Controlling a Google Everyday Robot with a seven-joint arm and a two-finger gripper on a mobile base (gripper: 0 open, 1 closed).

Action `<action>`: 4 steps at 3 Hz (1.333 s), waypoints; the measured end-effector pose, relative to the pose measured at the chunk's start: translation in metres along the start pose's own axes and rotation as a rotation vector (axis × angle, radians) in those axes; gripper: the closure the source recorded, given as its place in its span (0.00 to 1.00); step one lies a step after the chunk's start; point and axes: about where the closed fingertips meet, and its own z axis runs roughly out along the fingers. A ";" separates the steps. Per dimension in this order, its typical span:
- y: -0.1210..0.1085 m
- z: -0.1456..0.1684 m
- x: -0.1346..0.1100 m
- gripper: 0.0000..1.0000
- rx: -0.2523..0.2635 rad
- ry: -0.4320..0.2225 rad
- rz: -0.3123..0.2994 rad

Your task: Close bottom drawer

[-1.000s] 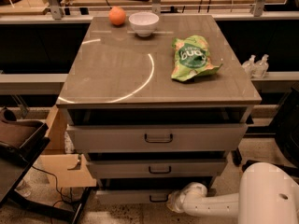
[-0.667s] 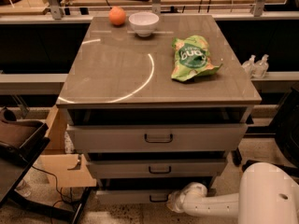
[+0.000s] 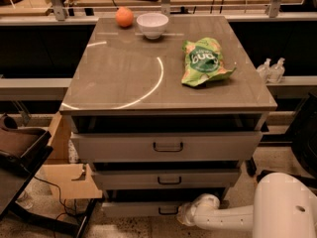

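Bottom drawer [image 3: 133, 208]: lowest of three grey fronts, under the middle drawer [image 3: 198, 178], with a dark gap above it. Gripper [image 3: 184, 214] — at the drawer front, just right of its black handle [image 3: 168, 210]; whether it is open or closed cannot be told.

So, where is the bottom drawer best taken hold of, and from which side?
Probably by its small black loop handle, mid-front of the bottom drawer, coming from the front: the handle lies horizontal and stands out from the low panel. The gripper is close beside it, at about the same height.
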 end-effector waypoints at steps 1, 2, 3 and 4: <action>0.000 0.000 0.000 1.00 0.000 0.000 0.000; 0.000 0.000 0.000 1.00 0.000 0.000 0.000; 0.000 0.000 0.000 1.00 0.000 0.000 0.000; 0.000 0.000 0.000 1.00 0.000 0.000 -0.001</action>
